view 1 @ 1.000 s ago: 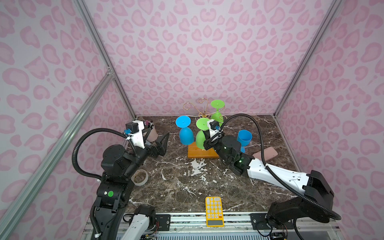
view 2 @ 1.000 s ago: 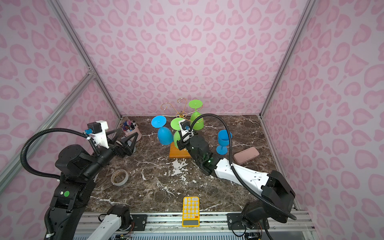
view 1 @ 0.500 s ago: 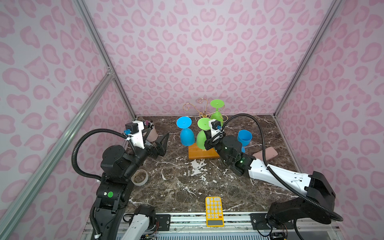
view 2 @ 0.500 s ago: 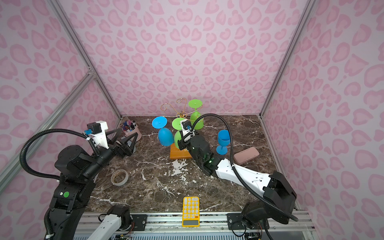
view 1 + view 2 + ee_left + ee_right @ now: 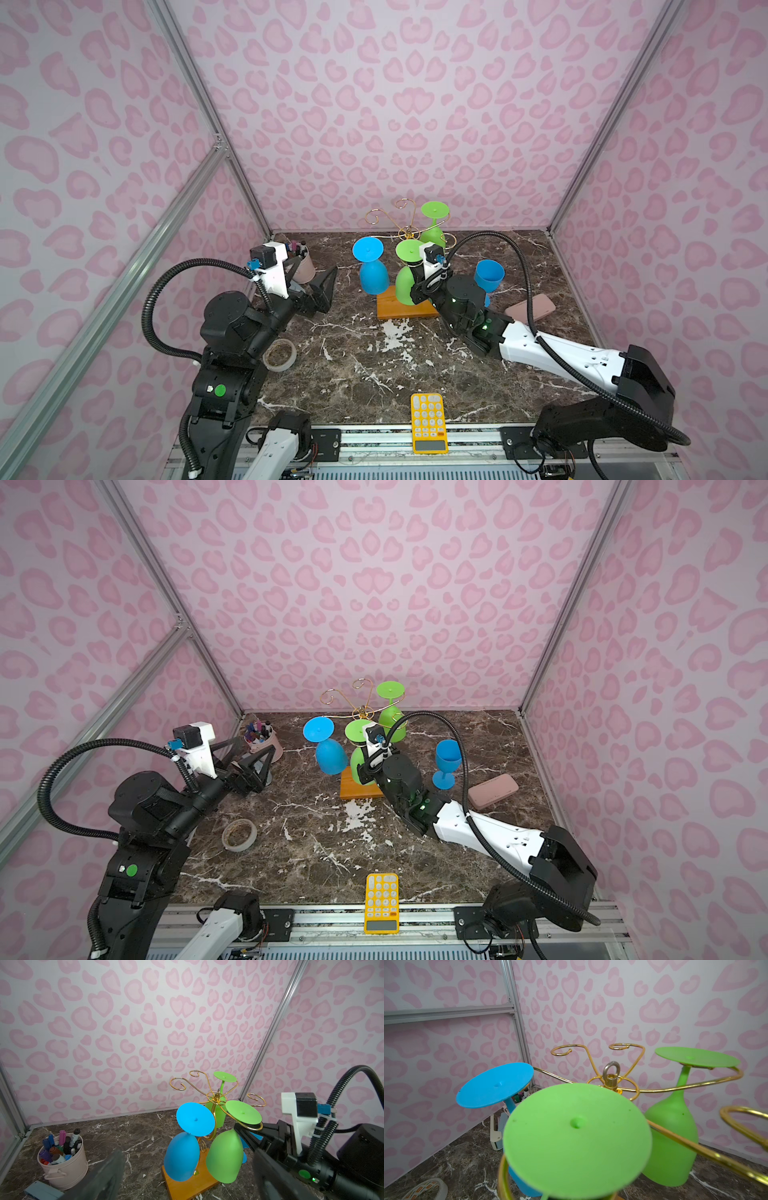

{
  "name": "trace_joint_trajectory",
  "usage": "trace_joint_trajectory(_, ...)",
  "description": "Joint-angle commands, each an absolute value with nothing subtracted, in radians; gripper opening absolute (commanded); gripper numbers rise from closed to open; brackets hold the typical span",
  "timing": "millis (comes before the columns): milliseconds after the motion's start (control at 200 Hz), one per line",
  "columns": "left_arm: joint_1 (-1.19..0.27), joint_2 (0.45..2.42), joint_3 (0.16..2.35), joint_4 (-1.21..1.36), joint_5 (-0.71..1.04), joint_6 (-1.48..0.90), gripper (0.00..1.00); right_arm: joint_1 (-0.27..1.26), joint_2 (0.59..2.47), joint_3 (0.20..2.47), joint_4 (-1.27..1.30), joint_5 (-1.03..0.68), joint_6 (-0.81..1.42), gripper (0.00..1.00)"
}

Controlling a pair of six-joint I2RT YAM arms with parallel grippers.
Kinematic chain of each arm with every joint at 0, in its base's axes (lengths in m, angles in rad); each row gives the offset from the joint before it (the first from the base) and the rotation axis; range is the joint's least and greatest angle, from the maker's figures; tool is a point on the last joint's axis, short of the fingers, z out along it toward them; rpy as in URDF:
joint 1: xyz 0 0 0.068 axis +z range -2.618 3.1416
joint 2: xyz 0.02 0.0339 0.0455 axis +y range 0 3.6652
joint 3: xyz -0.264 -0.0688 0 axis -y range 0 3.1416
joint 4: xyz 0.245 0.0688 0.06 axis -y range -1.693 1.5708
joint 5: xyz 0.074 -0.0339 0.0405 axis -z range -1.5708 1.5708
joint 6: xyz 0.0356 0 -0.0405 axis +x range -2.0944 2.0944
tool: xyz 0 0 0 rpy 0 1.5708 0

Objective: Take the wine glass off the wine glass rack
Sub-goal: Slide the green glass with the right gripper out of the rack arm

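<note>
**A:** What is the rack made of?

**B:** The wine glass rack is thin gold wire. Six curled arms spread from a hub topped by a small metal ring, above a rectangular orange-brown wooden slab. It stands toward the back of the dark, white-veined marble table.

**A:** And the glasses?

**B:** They are matte and opaque, four in all: two blue and two green. Three hang upside down by their flat round feet: a blue wine glass, the near green wine glass and a far green wine glass. The fourth, a standing blue glass, is upright on the table just beside the right arm.

**A:** The grippers?

**B:** The right gripper has its fingers drawn narrow on the stem of the near green wine glass, just under the foot, which sits in its wire loop. The left gripper is apart from the rack, fingers spread wide, holding nothing.

**A:** What is hard to see?

**B:** From the right wrist, the green foot fills the view and covers the fingers. In both top views the right arm hides part of the wooden slab. Elsewhere there is one pink bucket of markers, one tape roll, one yellow calculator and one pink case. A grey-blue thing beside the bucket is cut off at the edge of the left wrist view.
</note>
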State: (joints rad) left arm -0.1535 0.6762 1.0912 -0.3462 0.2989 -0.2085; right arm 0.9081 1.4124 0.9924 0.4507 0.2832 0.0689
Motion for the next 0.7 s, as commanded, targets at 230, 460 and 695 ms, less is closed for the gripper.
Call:
trace_joint_trajectory(230,-0.153,0.673,1.089,-0.336,0.296,-0.199,0.97,0.910,1.391,0.958,0.430,0.306,0.084,0.00)
trace_joint_trajectory(460,-0.153,0.673,1.093,-0.334,0.299,-0.199,0.97,0.910,1.379,0.944,0.420,0.322,0.076,0.00)
trace_joint_trajectory(695,-0.153,0.673,1.094,-0.334,0.300,-0.200,0.97,0.912,1.373,0.942,0.414,0.350,0.086,0.00)
